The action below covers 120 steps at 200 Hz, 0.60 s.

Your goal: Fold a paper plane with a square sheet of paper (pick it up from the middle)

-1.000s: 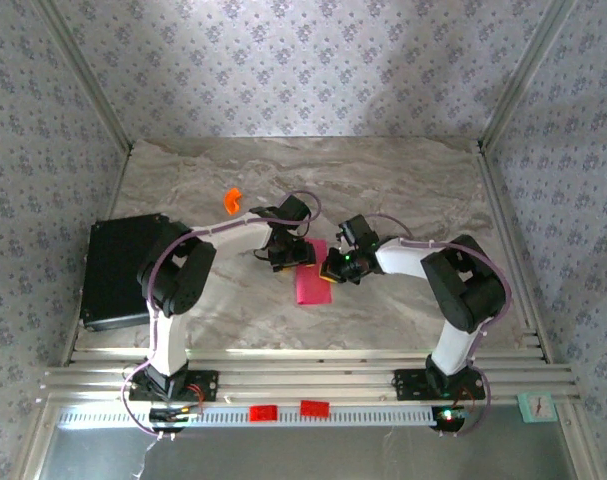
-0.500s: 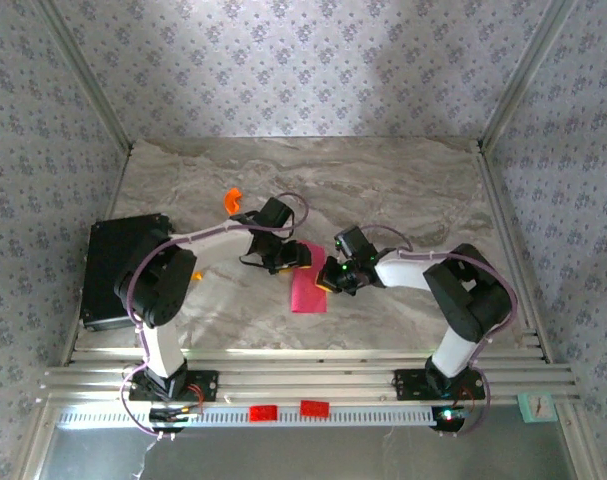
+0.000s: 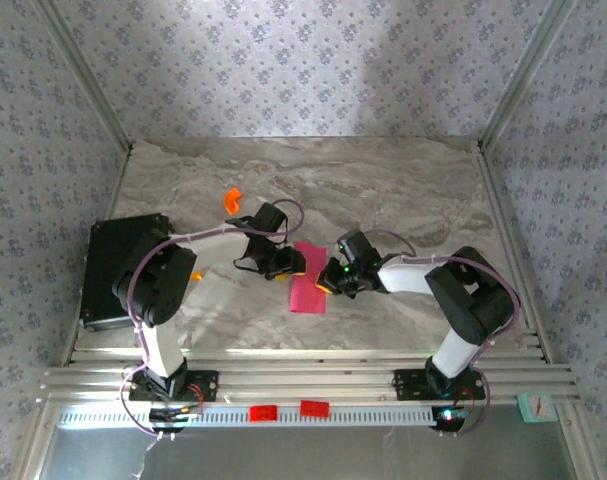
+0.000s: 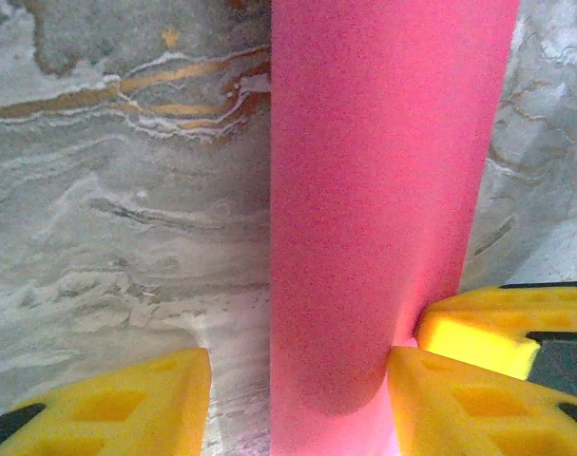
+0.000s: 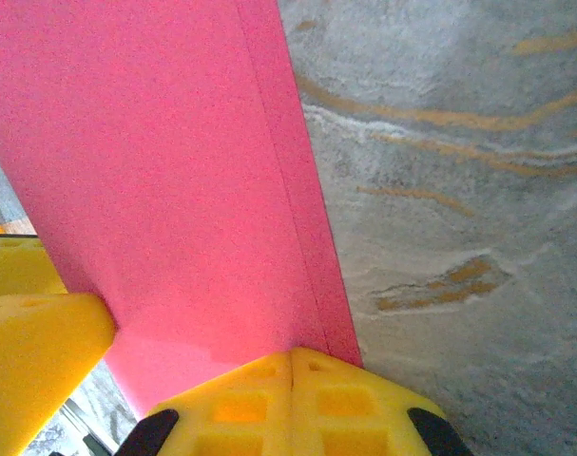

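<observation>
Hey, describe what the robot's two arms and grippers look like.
The left arm and right arm have white links, black joints and looping lilac cables. The left gripper and right gripper have yellow fingers with square recesses.

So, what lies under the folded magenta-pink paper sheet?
Grey marble-patterned tabletop shows around the folded magenta-pink paper sheet and likely continues beneath it. The paper covers that patch, so anything lying there cannot be seen.

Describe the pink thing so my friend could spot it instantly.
On the grey marbled table, look to the middle, between the left gripper and the right gripper. There sits the square sheet of paper, folded over; its magenta-pink colour separates it from the small orange piece and the black box.
</observation>
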Motion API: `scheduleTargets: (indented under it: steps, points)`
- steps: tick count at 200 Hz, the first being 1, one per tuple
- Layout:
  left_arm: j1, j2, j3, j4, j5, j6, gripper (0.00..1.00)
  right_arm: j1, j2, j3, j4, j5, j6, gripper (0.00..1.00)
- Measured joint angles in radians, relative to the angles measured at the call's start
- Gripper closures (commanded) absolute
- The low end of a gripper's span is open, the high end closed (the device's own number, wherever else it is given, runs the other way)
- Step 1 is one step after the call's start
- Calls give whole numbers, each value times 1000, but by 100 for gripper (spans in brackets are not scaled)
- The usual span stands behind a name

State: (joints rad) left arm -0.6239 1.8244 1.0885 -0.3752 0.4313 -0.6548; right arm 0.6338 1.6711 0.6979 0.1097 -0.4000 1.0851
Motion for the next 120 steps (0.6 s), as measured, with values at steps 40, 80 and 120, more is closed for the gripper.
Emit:
scheduleTargets:
  steps: [40,80,120]
  points:
    - [0,0,0,21,11,0,54,0,-2,-2,4,0,4,93]
    - [-1,5,-1,29,6,0,57,0,-4,-1,7,0,-3,85]
    - [-3,23,-2,29,-20,0,58,-4,-82,1,-9,27,-21,79]
